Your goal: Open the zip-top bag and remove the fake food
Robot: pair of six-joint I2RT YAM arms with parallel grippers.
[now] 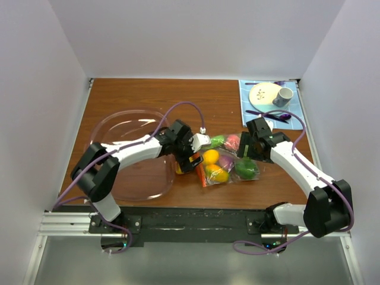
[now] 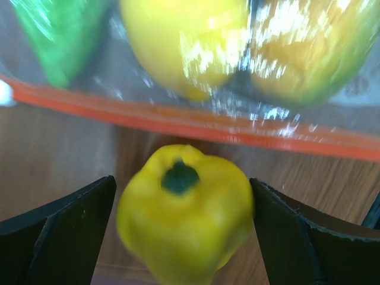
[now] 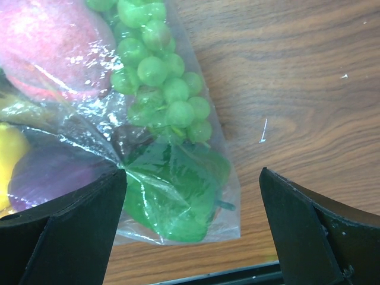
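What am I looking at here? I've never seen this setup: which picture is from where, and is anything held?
Two robot arms are bolted at the near edge of a wooden table. The wide picture looks down from above; the other two come from a camera on each wrist, so the black wedges are that hand's own fingers. On the table lie a clear zip-top bag of fake food, a large clear bowl, and a blue mat with plate, cup and spoon. The left hand is open over a yellow pepper just outside the bag's orange zip strip. The right hand is open above the bag's green pepper.
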